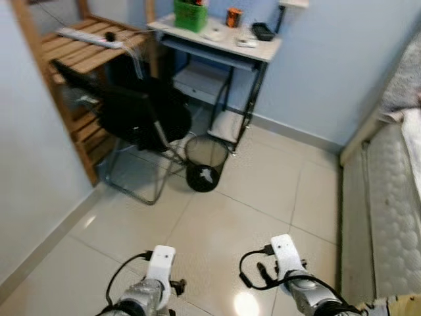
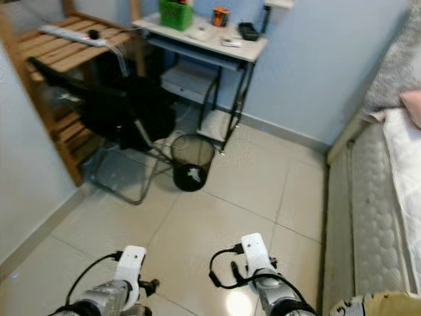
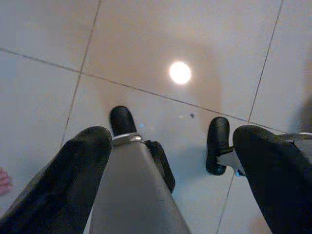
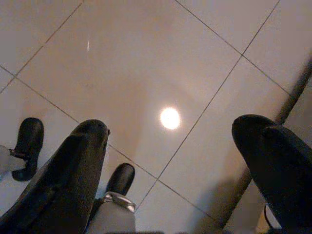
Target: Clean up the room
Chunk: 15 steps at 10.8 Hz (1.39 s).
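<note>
**Surveying the room with empty grippers**

Nearest, left gripper [image 3: 165,161] and right gripper [image 4: 170,161] hang spread over bare floor tiles [image 1: 230,217], carrying nothing. Farther off, the mesh wastebasket [image 1: 205,161] waits beside the black chair [image 1: 131,112], below the cluttered desk [image 1: 217,39].

No text, label, brand or number can be read anywhere (things on the desk [image 1: 217,41] are too small).
</note>
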Tool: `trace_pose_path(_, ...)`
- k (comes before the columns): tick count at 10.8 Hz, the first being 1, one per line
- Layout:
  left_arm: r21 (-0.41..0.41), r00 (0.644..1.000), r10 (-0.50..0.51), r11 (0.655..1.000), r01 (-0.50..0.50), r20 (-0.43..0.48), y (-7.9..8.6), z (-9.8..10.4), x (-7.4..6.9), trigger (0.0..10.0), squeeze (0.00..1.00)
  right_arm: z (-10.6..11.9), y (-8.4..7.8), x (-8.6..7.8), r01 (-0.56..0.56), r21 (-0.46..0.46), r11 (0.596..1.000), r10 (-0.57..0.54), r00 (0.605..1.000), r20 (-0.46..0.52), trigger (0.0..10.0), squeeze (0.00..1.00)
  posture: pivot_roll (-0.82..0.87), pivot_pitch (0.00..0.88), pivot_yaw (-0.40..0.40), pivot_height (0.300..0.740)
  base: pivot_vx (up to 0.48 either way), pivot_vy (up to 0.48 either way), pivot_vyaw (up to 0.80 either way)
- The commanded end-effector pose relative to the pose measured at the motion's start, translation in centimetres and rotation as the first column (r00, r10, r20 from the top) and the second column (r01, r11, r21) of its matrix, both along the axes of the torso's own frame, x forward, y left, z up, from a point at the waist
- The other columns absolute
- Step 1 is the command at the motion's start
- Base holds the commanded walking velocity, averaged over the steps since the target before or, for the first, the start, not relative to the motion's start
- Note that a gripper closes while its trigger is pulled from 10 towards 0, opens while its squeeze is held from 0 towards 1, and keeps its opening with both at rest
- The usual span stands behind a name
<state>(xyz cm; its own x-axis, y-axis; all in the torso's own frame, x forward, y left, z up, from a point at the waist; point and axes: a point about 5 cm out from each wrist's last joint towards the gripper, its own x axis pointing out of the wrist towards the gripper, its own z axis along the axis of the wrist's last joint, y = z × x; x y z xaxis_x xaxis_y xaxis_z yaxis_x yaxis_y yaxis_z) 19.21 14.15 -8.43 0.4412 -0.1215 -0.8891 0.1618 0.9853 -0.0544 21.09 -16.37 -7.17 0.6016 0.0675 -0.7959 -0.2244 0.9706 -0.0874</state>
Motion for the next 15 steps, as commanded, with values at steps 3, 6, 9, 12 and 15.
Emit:
trace_pose_path(3, -0.001, 1.000, 0.020, 1.000, -0.020, 0.013, 1.1, -0.1, -0.3, 10.0, 0.00, -0.3, -0.2, -0.5, 0.026, -0.006, 1.000, -0.026, 1.000, -0.004, 10.0, 0.06, 0.06, 0.000, -0.142, 0.740, 0.000, 0.000, 0.37)
trace_pose_path(6, -0.006, 0.999, -0.032, 0.999, 0.032, 0.042, -0.7, 0.4, 0.7, 10.0, 0.00, -0.2, -0.8, -0.3, 0.072, -0.015, 0.997, -0.072, 0.997, -0.001, 10.0, 0.03, 0.05, 0.000, -0.136, 0.740, 0.000, 0.000, 0.20)
trace_pose_path(9, -0.007, 0.992, -0.090, 0.996, 0.091, 0.091, -1.7, 1.5, 2.7, 10.0, 0.00, -0.1, -0.7, -0.1, 0.094, -0.011, 0.996, -0.094, 0.996, -0.001, 10.0, 0.07, 0.06, 0.000, -0.117, 0.740, 0.000, 0.000, 0.57)
trace_pose_path(12, 0.032, 0.985, -0.148, 0.989, 0.145, 0.087, -1.4, 1.7, 3.0, 10.0, 0.00, -0.3, -1.1, -0.7, 0.254, 0.050, 0.966, -0.255, 0.967, 0.018, 10.0, 0.10, 0.02, 0.000, -0.061, 0.740, 0.000, 0.000, 0.56)
trace_pose_path(15, 0.010, 0.995, -0.055, 0.998, 0.054, 0.079, -0.8, 1.7, 3.1, 10.0, 0.00, -0.5, -0.4, -1.0, 0.256, 0.075, 0.964, -0.257, 0.966, 0.012, 10.0, 0.10, 0.01, 0.000, -0.032, 0.740, 0.000, 0.000, 0.54)
